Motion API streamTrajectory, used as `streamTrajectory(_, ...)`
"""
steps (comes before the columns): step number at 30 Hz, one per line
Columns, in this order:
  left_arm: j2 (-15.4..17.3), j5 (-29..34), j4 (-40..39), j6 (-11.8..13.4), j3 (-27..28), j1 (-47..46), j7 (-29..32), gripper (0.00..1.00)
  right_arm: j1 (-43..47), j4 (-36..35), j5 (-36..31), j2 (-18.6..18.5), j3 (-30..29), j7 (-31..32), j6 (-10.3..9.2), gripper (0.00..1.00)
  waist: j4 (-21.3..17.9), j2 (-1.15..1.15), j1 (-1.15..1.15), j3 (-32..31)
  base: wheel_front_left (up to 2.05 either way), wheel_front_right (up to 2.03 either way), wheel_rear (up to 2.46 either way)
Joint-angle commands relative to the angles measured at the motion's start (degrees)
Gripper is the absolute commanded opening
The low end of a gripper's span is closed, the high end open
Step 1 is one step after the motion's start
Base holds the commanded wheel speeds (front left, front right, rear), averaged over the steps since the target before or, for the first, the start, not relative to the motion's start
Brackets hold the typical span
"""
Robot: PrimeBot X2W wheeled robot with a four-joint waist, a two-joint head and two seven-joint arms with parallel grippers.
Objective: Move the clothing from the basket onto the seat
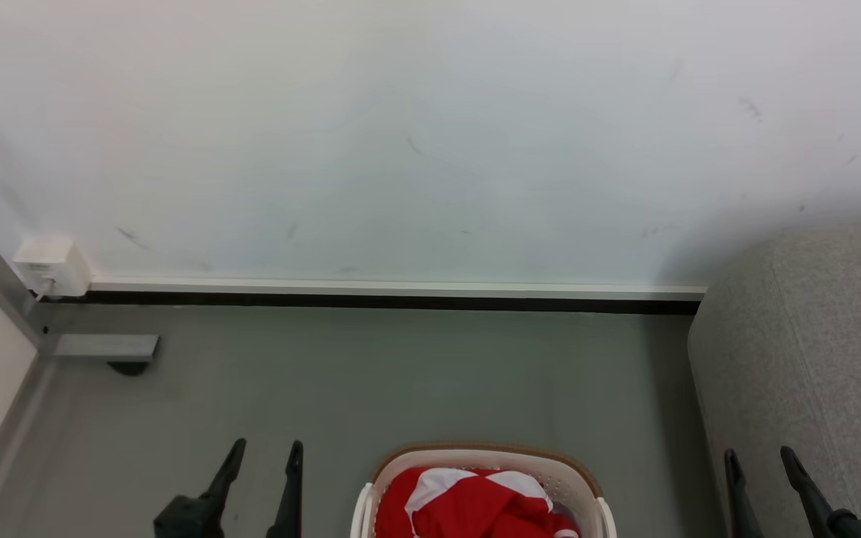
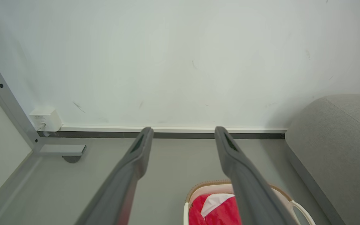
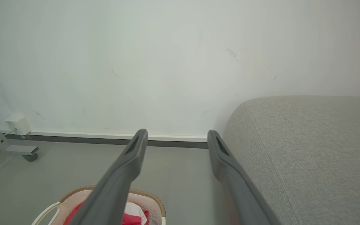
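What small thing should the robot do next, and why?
Probably lower the left gripper toward the red clothing in the basket. It and the right gripper stand open, holding nothing, on either side of the basket, and the clothing in sight lies inside it, none on the visible part of the seat.

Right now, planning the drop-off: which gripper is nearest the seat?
The right gripper, at the sofa edge; the left gripper sits beyond the basket.
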Motion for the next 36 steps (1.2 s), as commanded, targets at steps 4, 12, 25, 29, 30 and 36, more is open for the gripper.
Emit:
streamTrajectory(4,0.1,-1.6,0.1,-0.2,-0.6,-0.8,-0.1,1.00,-1.1,-0.1,1.1,-0.3,0.1,0.0,-0.14,1.00,-1.2,0.00,0.00,1.2,0.00,0.00,0.00)
streamTrajectory(12,0.1,-1.2,1.8,-1.1,-4.8,-6.0,-0.1,1.00,-4.9,-2.0,1.6,-0.7,1.0,0.0,-0.14,1.00,-4.9,0.00,0.00,7.4,0.00,0.00,0.00)
streamTrajectory(25,0.2,3.0,18.7,-1.7,-16.4,-23.8,-0.1,1.00,-14.6,-8.0,2.6,-0.2,3.0,0.0,-0.14,1.00,-12.3,0.00,0.00,23.6,0.00,0.00,0.00)
streamTrajectory(29,0.2,2.2,26.5,-0.5,-19.7,-29.8,1.1,1.00,-17.6,-10.1,2.7,0.1,3.8,0.0,-0.14,1.00,-14.2,0.00,0.00,28.5,0.00,0.00,0.00)
streamTrajectory(30,0.2,2.1,28.4,-0.5,-20.8,-31.1,2.0,1.00,-18.3,-10.6,2.9,0.2,4.2,0.0,-0.14,1.00,-14.8,0.00,0.00,29.8,0.00,0.00,0.00)
streamTrajectory(36,0.2,0.1,37.0,0.7,-24.9,-36.7,5.5,1.00,-22.2,-12.3,3.4,0.5,5.4,0.0,-0.14,1.00,-17.3,0.00,0.00,34.7,0.00,0.00,0.00)
